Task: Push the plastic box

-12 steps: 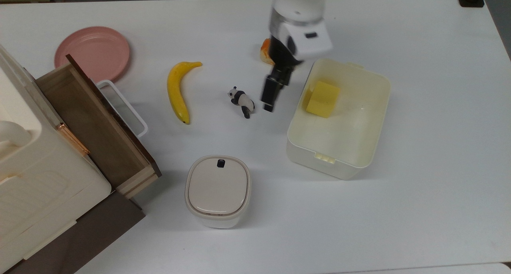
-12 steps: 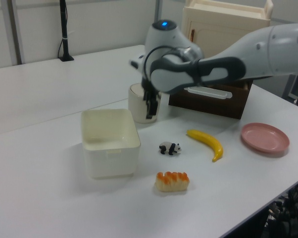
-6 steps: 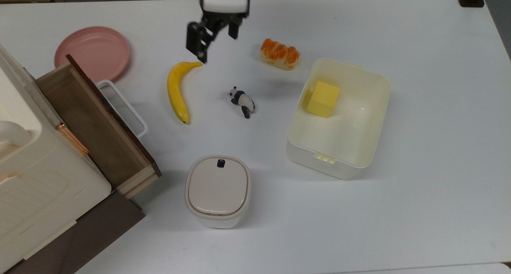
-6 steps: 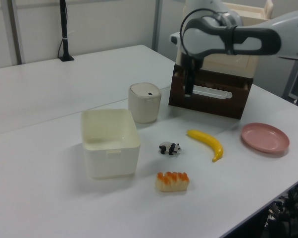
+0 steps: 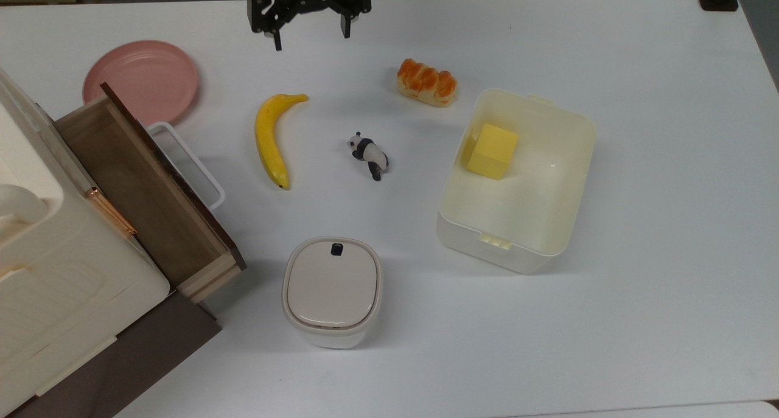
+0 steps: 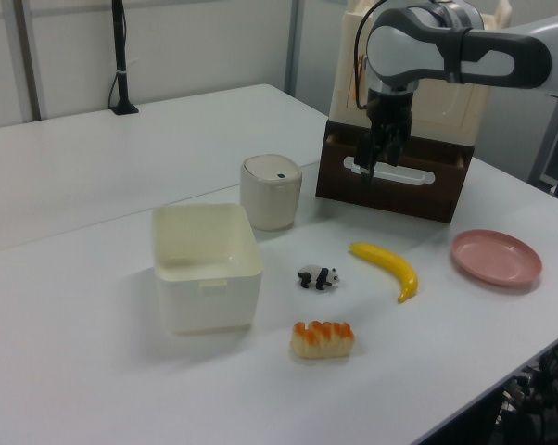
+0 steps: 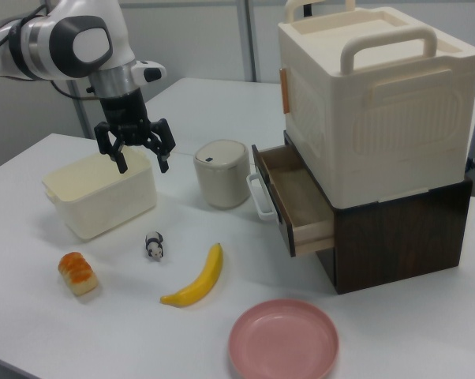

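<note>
Your gripper [image 5: 309, 31] is hanging released at twelve o'clock, well apart from the box [image 5: 516, 226], so nothing is pushing it yet

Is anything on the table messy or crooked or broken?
Nothing looks spilled or broken. Two small oddities: the plastic box sits askew to the table's edges, with a yellow block inside, and the wooden drawer of the cabinet hangs open. The gripper hangs open, away from the box.

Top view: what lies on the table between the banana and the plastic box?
In the top view, the small panda figure stands between the banana and the plastic box, touching neither. Apart from the bread roll, the rest of that stretch is bare white table.
</note>
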Motion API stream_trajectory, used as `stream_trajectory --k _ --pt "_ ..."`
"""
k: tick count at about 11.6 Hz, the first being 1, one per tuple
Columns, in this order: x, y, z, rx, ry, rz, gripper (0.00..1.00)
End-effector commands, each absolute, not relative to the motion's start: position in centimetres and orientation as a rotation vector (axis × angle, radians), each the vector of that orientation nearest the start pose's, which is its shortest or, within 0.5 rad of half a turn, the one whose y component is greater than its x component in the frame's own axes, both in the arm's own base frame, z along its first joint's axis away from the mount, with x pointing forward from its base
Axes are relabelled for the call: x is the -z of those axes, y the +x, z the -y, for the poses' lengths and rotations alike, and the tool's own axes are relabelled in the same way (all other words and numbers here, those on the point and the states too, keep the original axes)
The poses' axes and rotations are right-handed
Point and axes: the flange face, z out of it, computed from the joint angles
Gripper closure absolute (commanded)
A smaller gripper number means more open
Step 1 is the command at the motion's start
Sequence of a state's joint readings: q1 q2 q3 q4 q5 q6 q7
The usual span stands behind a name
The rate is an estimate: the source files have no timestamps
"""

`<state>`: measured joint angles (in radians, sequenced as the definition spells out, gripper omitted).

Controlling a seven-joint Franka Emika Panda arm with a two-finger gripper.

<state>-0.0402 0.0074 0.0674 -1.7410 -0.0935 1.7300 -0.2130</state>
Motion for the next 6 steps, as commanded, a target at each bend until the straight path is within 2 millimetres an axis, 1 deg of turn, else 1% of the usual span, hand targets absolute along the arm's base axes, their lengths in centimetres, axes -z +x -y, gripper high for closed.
stream_trajectory --k 1,2,4,6 --pt "-56.9 55.2 0.4 -0.003 -3.207 -0.038 0.0" --pt "-57.1 55.1 0.6 0.004 -3.193 -0.069 0.0" --pt "-57.7 54.9 2.1 0.022 -3.142 -0.141 0.0" --pt "-57.8 54.7 2.7 0.024 -3.128 -0.186 0.0"
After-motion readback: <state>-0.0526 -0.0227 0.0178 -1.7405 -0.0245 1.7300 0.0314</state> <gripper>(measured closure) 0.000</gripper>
